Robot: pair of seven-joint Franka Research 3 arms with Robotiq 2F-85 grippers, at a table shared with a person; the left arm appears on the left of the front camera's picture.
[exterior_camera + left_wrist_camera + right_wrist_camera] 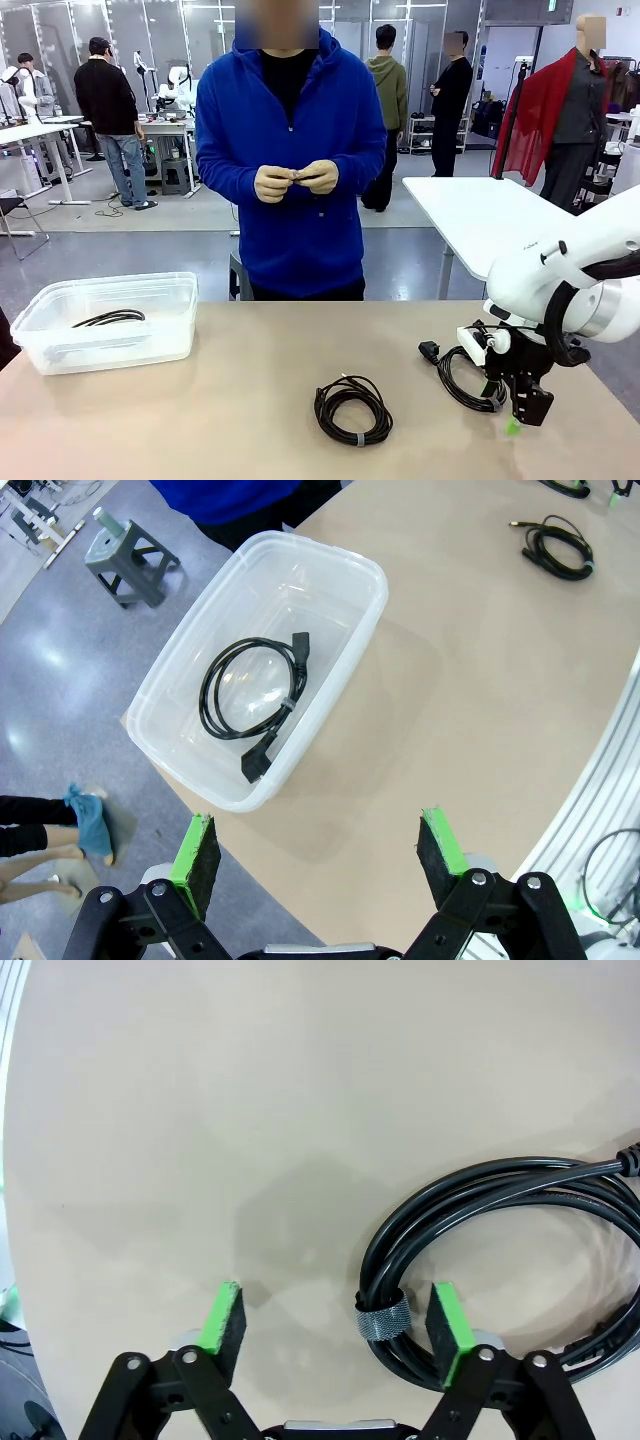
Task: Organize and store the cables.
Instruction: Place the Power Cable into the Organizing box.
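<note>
Currently the right arm reaches in from the right with its wrist bent down, so the right gripper (515, 418) points straight at the table (240, 400) with its green tips at the surface. In the right wrist view its fingers (222, 1320) straddle the part of a coiled black cable (480, 1210) that is wrapped by a grey band (382, 1318). One pad sits just beside the strands and the other stands off over bare tabletop, so the jaws are apart and nothing is pinched. The left gripper (320, 850) hangs high above the table's edge, spread wide and holding nothing, looking down on a clear plastic bin (372, 600). A second coiled cable (255, 695) lies flat inside the bin. A third coil (352, 410) lies near the table's middle, well apart from both grippers. Across the table the person's hands (295, 182) are held together at chest height.
</note>
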